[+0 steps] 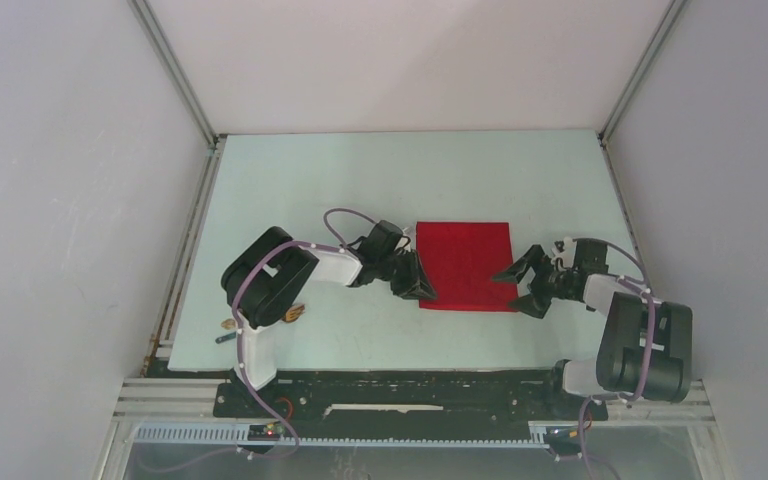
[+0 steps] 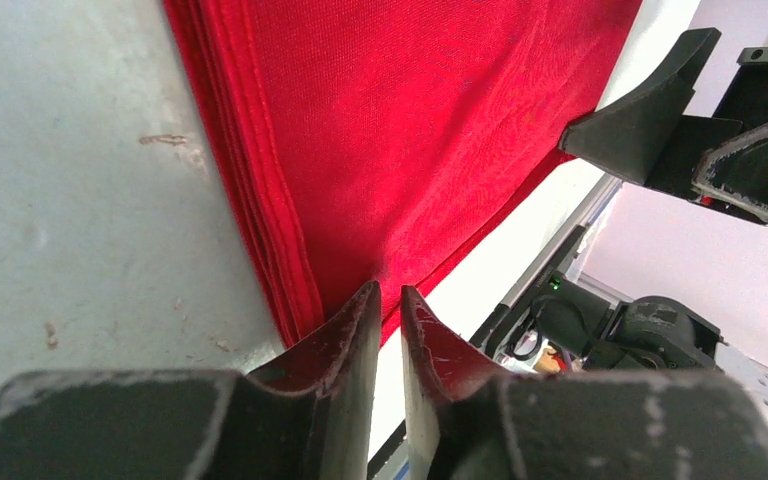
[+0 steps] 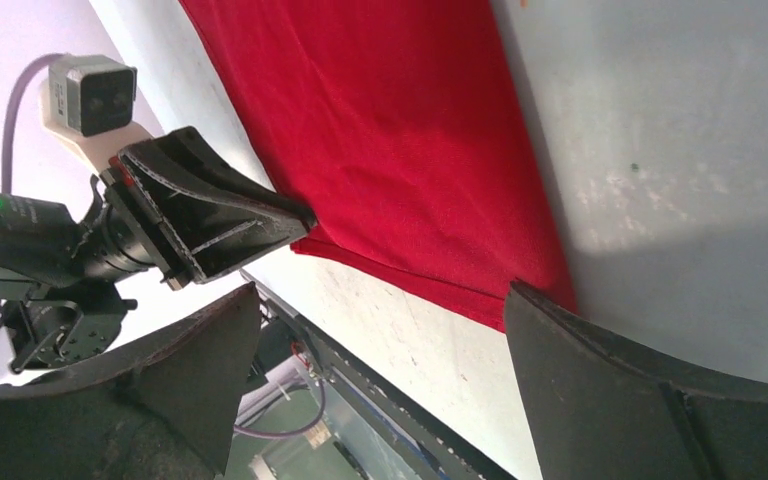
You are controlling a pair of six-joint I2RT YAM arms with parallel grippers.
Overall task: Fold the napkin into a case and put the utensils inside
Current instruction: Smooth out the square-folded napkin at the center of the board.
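Observation:
The red napkin point(image 1: 466, 265) lies flat and folded in the middle of the table, with several layers showing at its left edge point(image 2: 260, 180). My left gripper point(image 2: 390, 292) is closed to a thin slit on the napkin's near left corner point(image 1: 422, 285). My right gripper point(image 1: 516, 290) is open and empty, its jaws wide apart just off the napkin's near right corner point(image 3: 530, 300). The wooden fork point(image 1: 297, 313) shows partly from behind the left arm. The dark teal utensil point(image 1: 224, 339) lies at the table's near left edge.
The left arm's elbow point(image 1: 270, 275) stands over the utensils' area. White walls and metal rails point(image 1: 190, 100) close in the table on three sides. The black base rail point(image 1: 410, 385) runs along the near edge.

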